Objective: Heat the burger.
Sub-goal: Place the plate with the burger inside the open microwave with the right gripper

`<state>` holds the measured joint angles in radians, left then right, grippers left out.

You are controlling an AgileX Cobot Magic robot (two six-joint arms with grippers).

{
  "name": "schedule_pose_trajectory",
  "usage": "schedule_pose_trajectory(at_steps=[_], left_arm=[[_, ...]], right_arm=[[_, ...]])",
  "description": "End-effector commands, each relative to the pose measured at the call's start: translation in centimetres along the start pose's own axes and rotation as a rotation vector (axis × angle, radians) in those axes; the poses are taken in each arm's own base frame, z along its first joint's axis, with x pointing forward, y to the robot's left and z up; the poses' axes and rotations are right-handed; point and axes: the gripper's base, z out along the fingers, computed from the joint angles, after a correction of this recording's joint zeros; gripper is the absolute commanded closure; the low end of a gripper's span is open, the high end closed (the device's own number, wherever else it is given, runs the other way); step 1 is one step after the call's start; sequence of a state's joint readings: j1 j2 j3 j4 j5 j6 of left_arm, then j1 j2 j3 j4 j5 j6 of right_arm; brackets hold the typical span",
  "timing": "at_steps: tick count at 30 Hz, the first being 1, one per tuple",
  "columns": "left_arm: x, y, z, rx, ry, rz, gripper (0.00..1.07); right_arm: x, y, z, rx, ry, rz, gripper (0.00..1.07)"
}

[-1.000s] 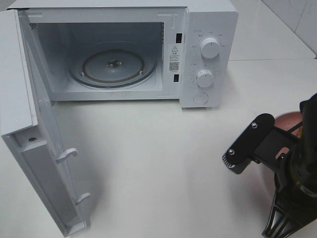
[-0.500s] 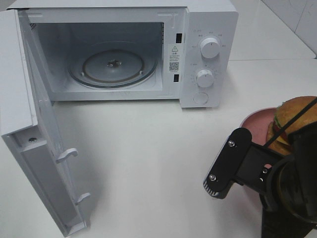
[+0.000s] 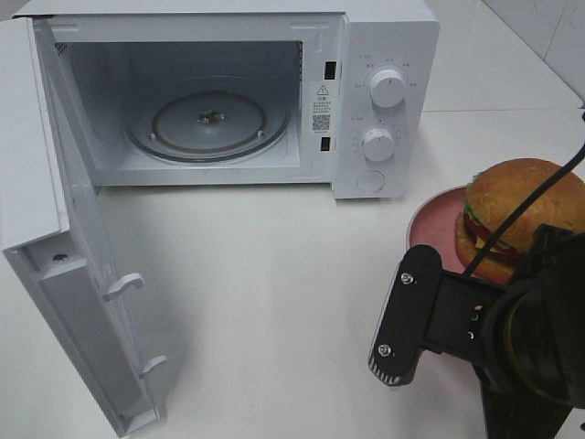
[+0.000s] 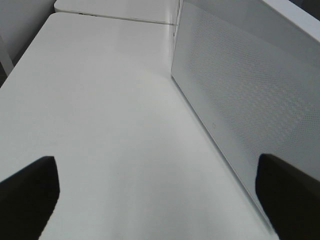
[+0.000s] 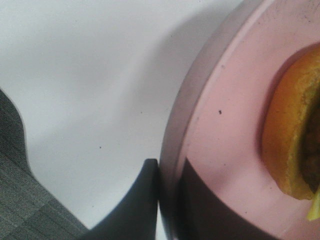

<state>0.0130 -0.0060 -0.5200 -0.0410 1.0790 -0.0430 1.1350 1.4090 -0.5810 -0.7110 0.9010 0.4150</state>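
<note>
Overhead view: the microwave (image 3: 384,41) fills the upper part of the frame, its door (image 3: 55,247) swung out along the left edge, so the cavity mouth and glass turntable (image 3: 208,123) stand unobstructed. The burger (image 3: 516,215) sits on the pink plate (image 3: 428,229) at the right edge, below and right of the knobs, well apart from the cavity; a broad bare stretch of white table (image 3: 274,302) lies between. In my right wrist view the right gripper (image 5: 167,197) is narrow, pinching the plate's rim: one finger on its upper face, the other outside the edge. The left gripper (image 4: 160,195) stands wide, holding nothing, beside a perforated white panel (image 4: 250,100), with bare table ahead.
</note>
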Motion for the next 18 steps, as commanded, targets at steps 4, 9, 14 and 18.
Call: schedule_pose_trajectory(at_steps=[4, 9, 14, 18], left_arm=[[0.1, -0.1, -0.2, 0.005, -0.022, -0.005, 0.07], [0.1, -0.1, -0.2, 0.005, -0.022, -0.005, 0.07], [0.1, -0.1, -0.2, 0.005, -0.022, -0.005, 0.07], [0.1, -0.1, -0.2, 0.005, -0.022, -0.005, 0.07]], right_arm=[[-0.7, -0.6, -0.3, 0.066, -0.086, -0.120, 1.06], [-1.1, -0.7, -0.3, 0.077, -0.132, -0.200, 1.06], [-1.5, -0.7, -0.4, 0.089, -0.167, -0.237, 1.06], [-1.8, -0.7, -0.4, 0.097, -0.208, -0.275, 1.06]])
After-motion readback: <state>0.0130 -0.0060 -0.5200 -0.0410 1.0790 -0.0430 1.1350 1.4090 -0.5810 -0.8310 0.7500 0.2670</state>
